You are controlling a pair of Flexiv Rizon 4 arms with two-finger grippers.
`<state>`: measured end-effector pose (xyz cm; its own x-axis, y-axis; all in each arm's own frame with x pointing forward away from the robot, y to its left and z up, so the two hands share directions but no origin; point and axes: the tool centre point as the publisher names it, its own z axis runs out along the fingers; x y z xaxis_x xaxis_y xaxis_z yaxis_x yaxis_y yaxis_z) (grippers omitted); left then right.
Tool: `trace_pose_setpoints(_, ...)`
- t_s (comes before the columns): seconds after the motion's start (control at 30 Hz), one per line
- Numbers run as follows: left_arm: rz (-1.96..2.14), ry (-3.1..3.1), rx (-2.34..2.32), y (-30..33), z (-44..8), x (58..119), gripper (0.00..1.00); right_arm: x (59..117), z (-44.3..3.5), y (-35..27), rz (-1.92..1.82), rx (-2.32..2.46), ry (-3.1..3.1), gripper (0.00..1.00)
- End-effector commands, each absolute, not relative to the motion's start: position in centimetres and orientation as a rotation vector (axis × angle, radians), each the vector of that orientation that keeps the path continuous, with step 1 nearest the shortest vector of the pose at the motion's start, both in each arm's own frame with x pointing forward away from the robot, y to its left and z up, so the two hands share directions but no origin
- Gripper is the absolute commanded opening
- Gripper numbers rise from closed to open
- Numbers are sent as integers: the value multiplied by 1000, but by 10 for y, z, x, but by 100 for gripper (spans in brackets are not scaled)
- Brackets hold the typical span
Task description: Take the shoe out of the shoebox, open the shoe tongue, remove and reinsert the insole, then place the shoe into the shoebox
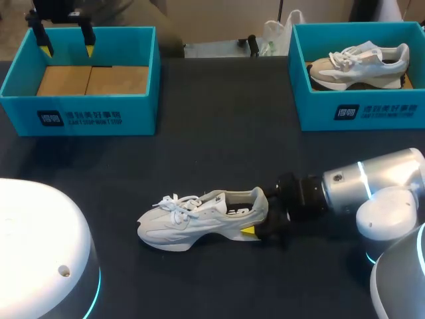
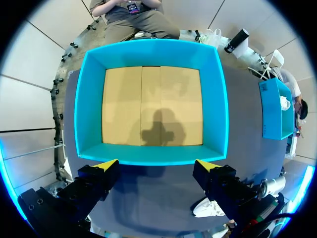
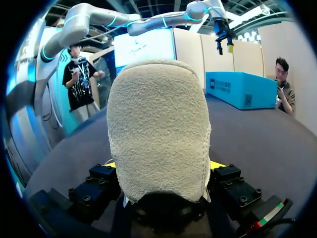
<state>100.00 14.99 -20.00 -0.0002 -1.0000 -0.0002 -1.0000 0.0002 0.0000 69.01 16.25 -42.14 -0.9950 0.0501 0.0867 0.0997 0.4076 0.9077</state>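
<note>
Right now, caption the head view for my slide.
Right gripper holds white sneaker by its heel on table; left gripper above shoebox.

A white shoe (image 1: 202, 218) stands on the dark table (image 1: 219, 139), its heel clamped in the right hand (image 1: 259, 224). The left hand (image 1: 67, 46) hangs over the left blue box (image 1: 80, 109), fingers spread. The right blue box (image 1: 358, 109) holds a beige shoe (image 1: 358, 65).

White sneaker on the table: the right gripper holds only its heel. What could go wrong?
1. The right gripper clamps only the heel of the white lace-up sneaker; lifted, the long toe end may sag or twist free.
2. The left gripper hangs open over the empty teal shoebox, far off, so nothing steadies the toe for opening the tongue.
</note>
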Motion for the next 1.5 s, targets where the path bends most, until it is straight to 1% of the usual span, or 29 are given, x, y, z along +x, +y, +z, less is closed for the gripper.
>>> trace_pose_setpoints(0.03, 0, 2222, -2221, 150, -200, 1000, 100, 690, -421, 165, -1673, -140, -2601, 0)
trace_pose_setpoints(0.17, 0, 2222, -2221, 150, -200, 1000, 100, 690, -421, 165, -1673, -140, -2601, 0)
trace_pose_setpoints(0.27, -54, 2247, -2217, 133, -194, 982, 100, 690, -421, 165, -1673, -140, -2601, 0)
trace_pose_setpoints(0.5, -96, 2257, -2203, 92, -198, 931, 100, 690, -421, 165, -1673, -140, -2601, 0)
trace_pose_setpoints(0.77, -202, 2308, -2203, 47, -179, 885, 100, 690, -421, 165, -1673, -140, -2601, 0)
trace_pose_setpoints(1.23, -183, 2339, -2210, 42, -175, 882, 100, 690, -421, 165, -1673, -140, -2601, 0)
trace_pose_setpoints(1.5, -161, 2359, -2190, -14, -192, 824, 100, 690, -421, 165, -1673, -140, -2601, 0)
